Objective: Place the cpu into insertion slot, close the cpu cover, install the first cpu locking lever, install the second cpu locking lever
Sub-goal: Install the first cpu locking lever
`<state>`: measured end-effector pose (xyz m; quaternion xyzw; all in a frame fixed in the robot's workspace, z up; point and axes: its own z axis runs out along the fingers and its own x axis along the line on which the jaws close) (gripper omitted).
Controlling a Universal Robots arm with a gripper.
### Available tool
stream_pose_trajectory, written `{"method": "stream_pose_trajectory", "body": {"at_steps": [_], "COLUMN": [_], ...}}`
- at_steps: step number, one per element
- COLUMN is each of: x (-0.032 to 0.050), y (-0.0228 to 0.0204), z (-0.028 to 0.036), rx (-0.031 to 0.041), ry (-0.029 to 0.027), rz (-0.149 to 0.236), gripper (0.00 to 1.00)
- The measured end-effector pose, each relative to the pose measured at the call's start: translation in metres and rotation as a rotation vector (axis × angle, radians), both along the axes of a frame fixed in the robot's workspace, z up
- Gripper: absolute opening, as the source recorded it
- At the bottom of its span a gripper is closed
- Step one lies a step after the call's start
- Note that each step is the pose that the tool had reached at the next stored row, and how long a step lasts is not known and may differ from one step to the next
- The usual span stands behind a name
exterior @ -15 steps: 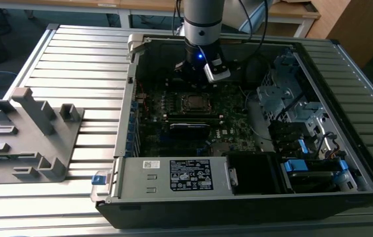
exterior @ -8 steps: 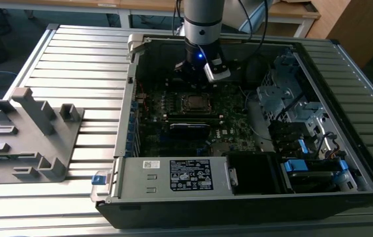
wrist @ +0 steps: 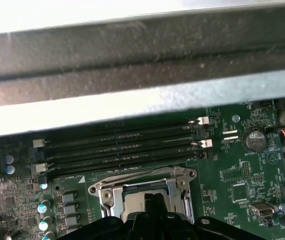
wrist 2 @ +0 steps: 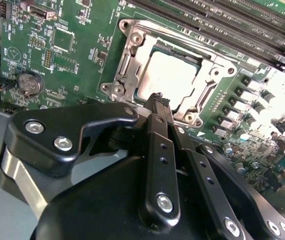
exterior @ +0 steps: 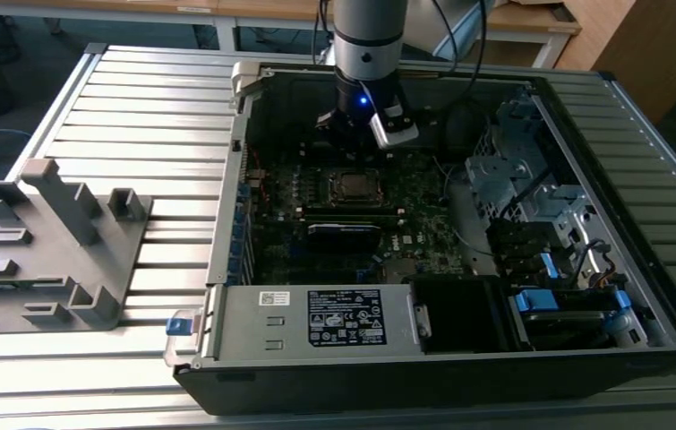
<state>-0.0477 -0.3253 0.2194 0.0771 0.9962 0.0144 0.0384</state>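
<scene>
Black metal gripper (wrist 2: 157, 100) hovered with fingers pressed together just above the dull grey square cpu (wrist 2: 170, 80), seated flat in the silver-rimmed insertion slot (wrist 2: 132, 50) under the thin silver cpu cover (wrist 2: 210, 87), mid green motherboard (wrist 2: 72, 50).

**Item count: open computer case on slatted table**

One computer case (exterior: 433, 358), holding one green motherboard (wrist 2: 72, 60). One cpu (wrist 2: 170, 80) seated in one insertion slot (wrist 2: 127, 60), under one cpu cover (wrist 2: 210, 82). Four long black memory slots (wrist: 122, 147) in the first wrist view. One round coin battery (wrist 2: 28, 83). One grey fixture block (exterior: 51, 242) beside the case. One gripper (wrist 2: 158, 102).
</scene>
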Motion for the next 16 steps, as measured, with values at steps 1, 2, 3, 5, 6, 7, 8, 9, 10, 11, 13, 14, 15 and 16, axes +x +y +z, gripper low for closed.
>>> {"method": "stream_pose_trajectory", "body": {"at_steps": [1,2,3,5,6,7,8,9,10,11,13,14,15,16], "x": [0.0000,0.0000,0.0000,0.0000,0.0000,0.0000,0.0000,0.0000,0.0000,0.0000,0.0000,0.0000,0.0000,0.0000], "y": [-0.0009,-0.0020,-0.0032,-0.0049,-0.0051,-0.0051,-0.0051,-0.0051,-0.0051,-0.0051,-0.0051,-0.0051,-0.0051,-0.0051], "z": [0.0000,0.0000,0.0000,0.0000,0.0000,0.0004,0.0011,0.0024,0.0038,0.0049,0.0053,0.0053,0.0055,0.0056], "rx": [0.0000,0.0000,0.0000,0.0000,0.0000,-0.0003,-0.0002,-0.0002,-0.0002,-0.0001,0.0001,0.0003,0.0000,0.0000], "ry": [0.0000,0.0000,0.0000,0.0000,0.0000,0.0001,0.0001,0.0001,0.0000,0.0000,-0.0001,-0.0002,0.0000,-0.0001], "rz": [0.000,0.000,0.000,0.000,0.000,0.000,0.000,0.000,0.000,0.000,0.000,0.000,0.000,0.000], "gripper": [0.11,0.11,0.11,0.11,0.11,0.11,0.11,0.11,0.11,0.11,0.11,0.11,0.11,0.11]}}
